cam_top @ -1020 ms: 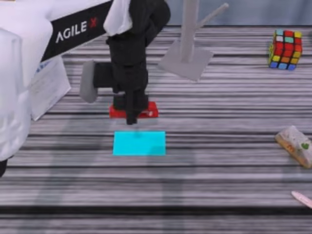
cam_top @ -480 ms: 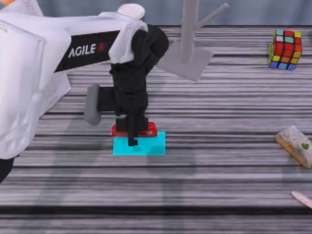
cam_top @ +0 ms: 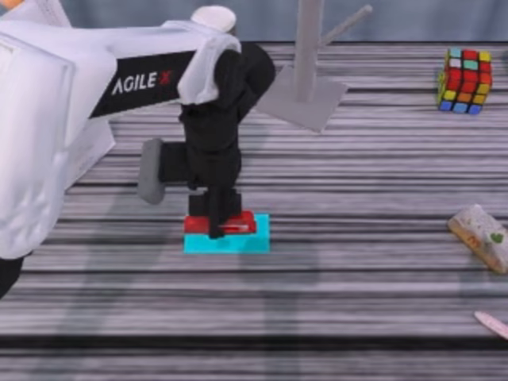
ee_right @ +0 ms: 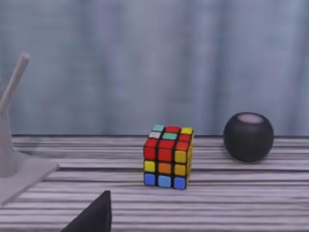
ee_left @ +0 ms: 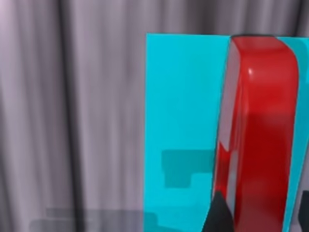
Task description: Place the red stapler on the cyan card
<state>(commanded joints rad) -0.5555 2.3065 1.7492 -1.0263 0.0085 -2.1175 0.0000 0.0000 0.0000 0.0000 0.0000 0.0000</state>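
Observation:
The red stapler (cam_top: pixel 242 223) lies flat on the far half of the cyan card (cam_top: pixel 238 243), left of the table's centre. My left gripper (cam_top: pixel 214 226) hangs straight over it and is open, with one finger on each side of the stapler. In the left wrist view the stapler (ee_left: pixel 260 121) rests on the card (ee_left: pixel 183 121); my left gripper (ee_left: pixel 261 220) shows one fingertip (ee_left: pixel 219 217) against the stapler's side and the other standing off it. The right arm is out of the top view. Its gripper (ee_right: pixel 140 224) is open and empty, showing a single fingertip (ee_right: pixel 99 212).
A multicoloured puzzle cube (cam_top: pixel 464 81) sits at the far right, with a black sphere (ee_right: pixel 248 137) beside it. A grey stand (cam_top: pixel 305 87) rises behind the card. A wrapped packet (cam_top: pixel 480 236) and a pink stick (cam_top: pixel 492 324) lie at the right edge. A white box (cam_top: pixel 79 139) is far left.
My left arm carried the stapler from behind the card to over it. In the last half second the stapler dropped onto the card while the arm held still.

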